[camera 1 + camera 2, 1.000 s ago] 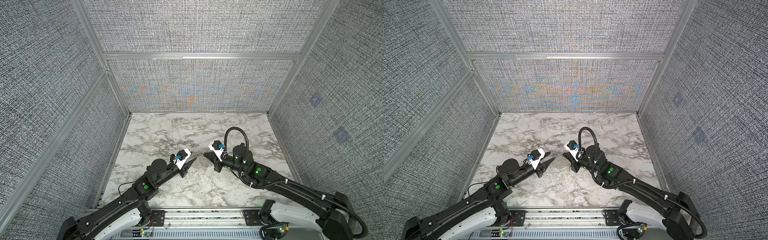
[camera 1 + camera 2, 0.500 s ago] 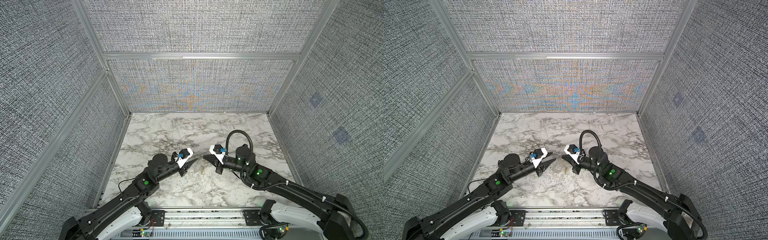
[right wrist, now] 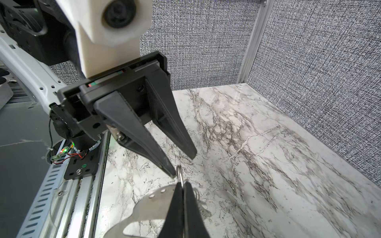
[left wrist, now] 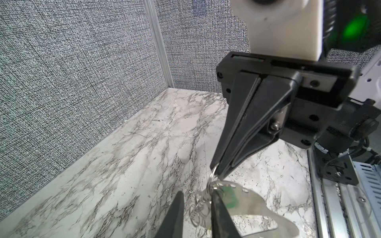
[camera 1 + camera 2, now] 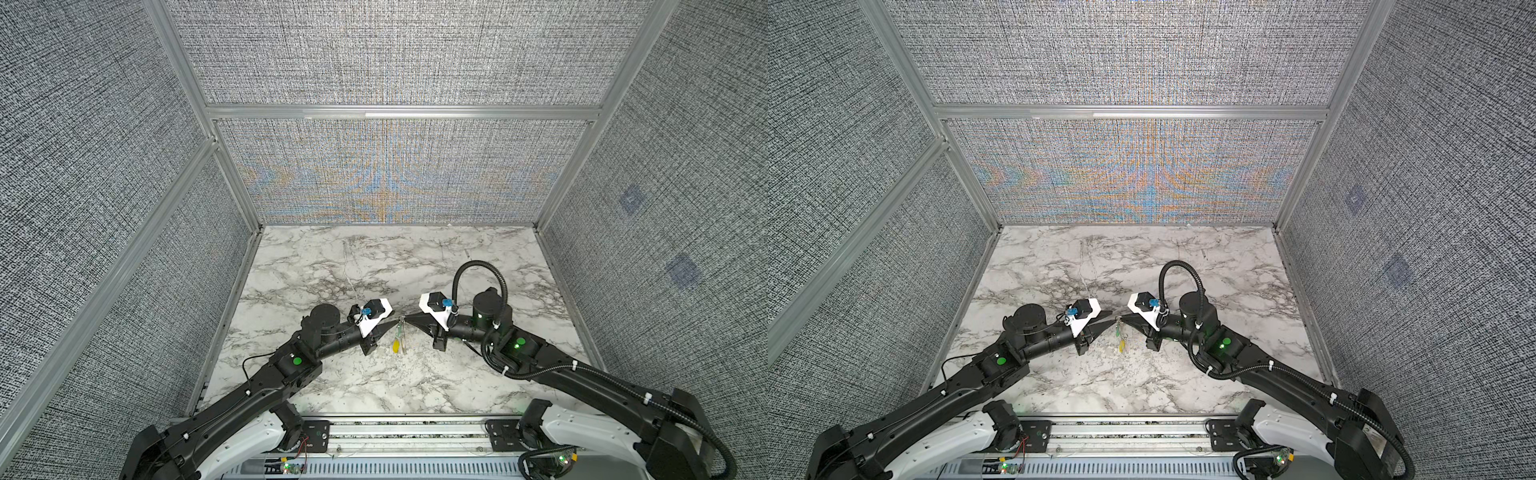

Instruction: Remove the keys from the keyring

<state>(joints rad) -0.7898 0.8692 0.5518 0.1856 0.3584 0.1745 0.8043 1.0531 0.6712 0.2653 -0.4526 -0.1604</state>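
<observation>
Over the last second the left pincer (image 3: 182, 165) has reached in from 8 o'clock and closed the gap to the right pincer (image 4: 217, 171). In both top views their tips now meet about mid-table. The right pincer, coming from 4 o'clock, is pressed together on the keyring (image 4: 253, 203), gripping it by a small wire ring (image 3: 179, 172) at its top edge. The keyring seems to hang clear of the table (image 5: 332, 257).

The left pincer's fingers stand spread and pinch nothing; one tip is just beside the pinched ring. The green-tagged key (image 4: 231, 197) lies against the keyring's flat plate. The yellow-tagged key (image 5: 396, 345) dangles lowest, toward 6 o'clock in a top view.

Neither key is off, so the whole removal appears to be left. The left pincer looks to be lining up a first grip on a key or its ring, and each key must then be worked free in turn.
</observation>
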